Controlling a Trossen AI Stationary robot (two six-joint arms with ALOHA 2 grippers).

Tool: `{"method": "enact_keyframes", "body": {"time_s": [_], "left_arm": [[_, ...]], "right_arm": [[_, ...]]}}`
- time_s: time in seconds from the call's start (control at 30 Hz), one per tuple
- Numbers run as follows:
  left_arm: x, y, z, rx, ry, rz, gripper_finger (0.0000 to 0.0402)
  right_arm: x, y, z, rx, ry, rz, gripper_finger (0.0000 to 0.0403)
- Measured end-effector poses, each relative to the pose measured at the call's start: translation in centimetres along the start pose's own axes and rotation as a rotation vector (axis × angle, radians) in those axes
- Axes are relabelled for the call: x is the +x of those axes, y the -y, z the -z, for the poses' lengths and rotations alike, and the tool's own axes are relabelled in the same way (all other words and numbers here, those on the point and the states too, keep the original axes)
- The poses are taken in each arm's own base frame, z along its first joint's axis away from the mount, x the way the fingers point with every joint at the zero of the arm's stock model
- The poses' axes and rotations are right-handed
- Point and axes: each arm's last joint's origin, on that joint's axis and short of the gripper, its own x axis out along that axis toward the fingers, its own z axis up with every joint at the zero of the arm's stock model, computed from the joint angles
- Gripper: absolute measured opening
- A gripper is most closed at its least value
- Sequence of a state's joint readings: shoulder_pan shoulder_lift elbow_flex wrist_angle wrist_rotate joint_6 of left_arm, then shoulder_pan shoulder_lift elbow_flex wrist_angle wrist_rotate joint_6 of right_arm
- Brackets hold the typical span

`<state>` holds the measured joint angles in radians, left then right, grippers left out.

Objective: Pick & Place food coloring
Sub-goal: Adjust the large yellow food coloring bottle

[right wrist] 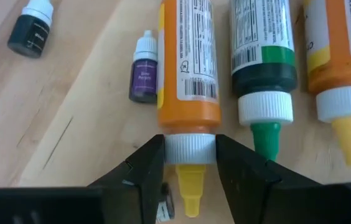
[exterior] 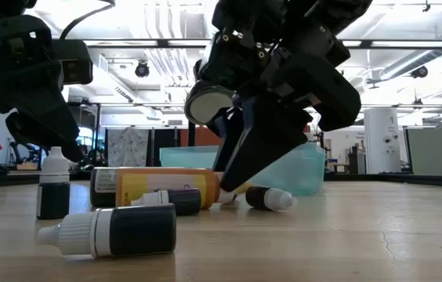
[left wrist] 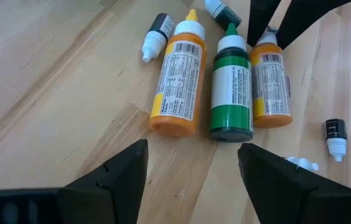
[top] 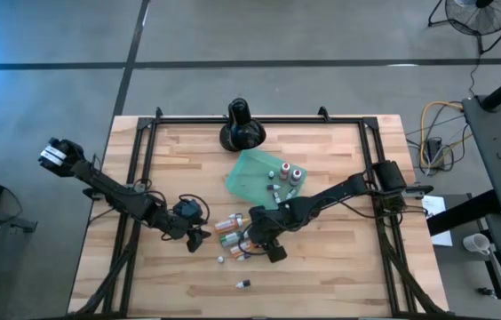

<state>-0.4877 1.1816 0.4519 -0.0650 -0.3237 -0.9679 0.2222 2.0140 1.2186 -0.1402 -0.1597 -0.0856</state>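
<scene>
Near the tabletop's middle, your right gripper [right wrist: 190,163] pinches the white cap of an orange bottle [right wrist: 188,62] lying beside green [right wrist: 262,50] and orange ones, left gripper [left wrist: 191,168] wide.

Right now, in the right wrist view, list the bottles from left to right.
small black bottle → small purple bottle → orange bottle with the yellow tip → green-tipped bottle → second orange bottle

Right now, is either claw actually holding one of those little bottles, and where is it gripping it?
The right claw is closing around an orange bottle at its white cap; firmness cannot be told. The left claw is open, holding nothing.
</scene>
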Motion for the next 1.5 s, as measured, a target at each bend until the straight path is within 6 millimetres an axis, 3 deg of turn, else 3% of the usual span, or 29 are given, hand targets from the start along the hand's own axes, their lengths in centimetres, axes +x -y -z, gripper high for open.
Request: {"method": "enact_keyframes", "body": {"time_s": [0.37, 0.83, 1.33, 1.5], "left_arm": [[0.0, -0.1, 0.1, 0.003, -0.008, -0.011, 0.0222], [0.0, -0.2, 0.1, -0.004, -0.014, -0.02, 0.0222], [0.0, -0.3, 0.2, -0.046, -0.026, -0.033, 0.0222], [0.0, -0.3, 0.2, -0.056, -0.026, -0.033, 0.0222]], "right_arm": [[0.3, 0.0, 0.7, 0.023, 0.014, -0.001, 0.015], [0.4, 0.0, 0.9, 0.017, 0.036, 0.001, 0.013], [0.6, 0.0, 1.3, 0.015, 0.031, 0.002, 0.0154], [0.6, 0.0, 1.2, -0.015, 0.032, 0.003, 0.0138]]}}
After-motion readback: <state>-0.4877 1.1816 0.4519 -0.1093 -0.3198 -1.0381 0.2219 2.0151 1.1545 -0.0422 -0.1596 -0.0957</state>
